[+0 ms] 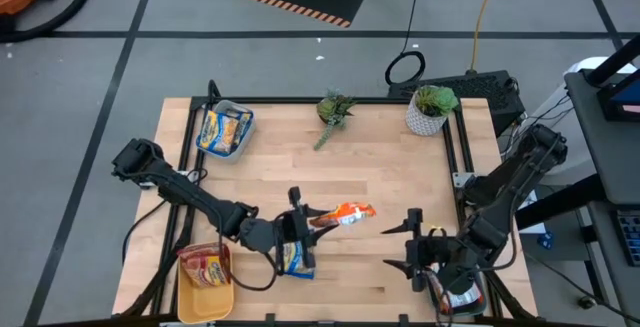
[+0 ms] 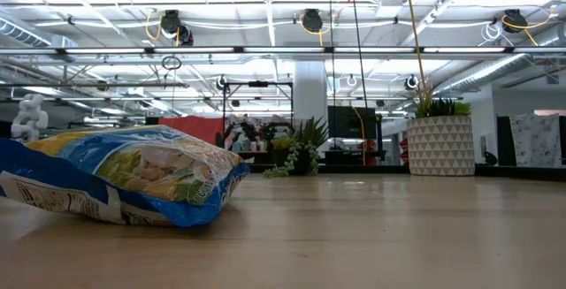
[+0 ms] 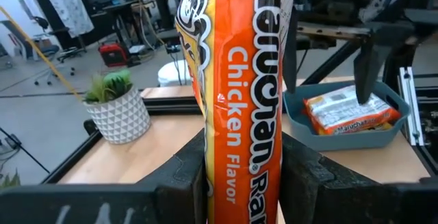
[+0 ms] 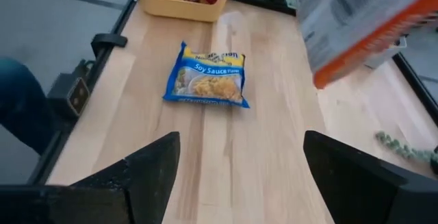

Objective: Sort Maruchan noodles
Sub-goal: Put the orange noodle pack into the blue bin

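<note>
My left gripper (image 1: pixel 303 222) is shut on an orange Maruchan packet (image 1: pixel 346 212), lifted above the table's near middle. A blue-and-yellow soy sauce packet (image 4: pixel 205 80) lies flat on the wood just below that gripper, also seen close up in the low view (image 2: pixel 124 178). My right gripper (image 1: pixel 402 245) hovers open near the table's near right side, its fingers pointing toward the left arm, touching nothing. Red-and-yellow packets lie in the yellow bin (image 1: pixel 190 302), blue-and-yellow ones in the grey bin (image 1: pixel 245 127), and an orange one (image 3: pixel 349 113) in the teal bin (image 3: pixel 298 114). My left gripper (image 3: pixel 243 183) pinches the orange packet between its two fingers (image 3: pixel 195 172) at the packet's left end (image 3: pixel 241 148). The fingers come level from the table's left. The packet stands on edge in the hold, sticks out toward the right and is lifted clear of the table.
Two potted plants stand by the far edge, a trailing green one (image 1: pixel 335 112) and one in a white patterned pot (image 1: pixel 428 112). The teal bin sits at the near right corner under my right arm. Bare wood lies between the plants and the grippers (image 1: pixel 380 167).
</note>
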Robot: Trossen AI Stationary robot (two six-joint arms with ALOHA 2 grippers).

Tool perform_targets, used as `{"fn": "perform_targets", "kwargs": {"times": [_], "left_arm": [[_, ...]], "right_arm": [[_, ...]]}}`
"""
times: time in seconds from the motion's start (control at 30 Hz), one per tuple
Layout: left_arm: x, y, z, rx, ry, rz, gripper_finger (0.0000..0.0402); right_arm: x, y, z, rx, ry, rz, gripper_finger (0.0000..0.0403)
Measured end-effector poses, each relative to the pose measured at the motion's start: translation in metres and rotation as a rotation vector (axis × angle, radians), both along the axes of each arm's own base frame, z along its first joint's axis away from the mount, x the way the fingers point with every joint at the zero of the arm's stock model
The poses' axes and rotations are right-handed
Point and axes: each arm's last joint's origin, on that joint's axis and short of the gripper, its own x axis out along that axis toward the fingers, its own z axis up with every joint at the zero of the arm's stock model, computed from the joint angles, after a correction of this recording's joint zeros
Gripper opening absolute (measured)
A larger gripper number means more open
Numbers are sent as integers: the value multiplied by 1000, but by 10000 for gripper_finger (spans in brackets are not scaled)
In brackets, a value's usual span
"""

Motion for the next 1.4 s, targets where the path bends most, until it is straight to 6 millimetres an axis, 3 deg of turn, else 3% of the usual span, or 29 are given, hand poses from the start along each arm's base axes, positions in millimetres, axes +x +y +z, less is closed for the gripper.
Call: {"fn": "perform_targets", "kwargs": {"times": [0.3, 0.53, 0.73, 1.03, 1.4], "left_arm": [[9, -16, 2, 43, 11, -32, 126], [41, -38, 2, 117, 85, -45, 126], [55, -48, -2, 121, 104, -47, 126], [56, -46, -9, 94, 144, -37, 127], [52, -46, -19, 125, 234, -35, 127]], "right_arm": [[-16, -7, 13, -12, -44, -8, 302], [-21, -11, 22, 31, -56, 20, 302], [-23, -9, 23, 84, -19, 86, 302], [-17, -2, 28, -4, -96, 160, 302], [-11, -5, 24, -72, -113, 86, 302]]}}
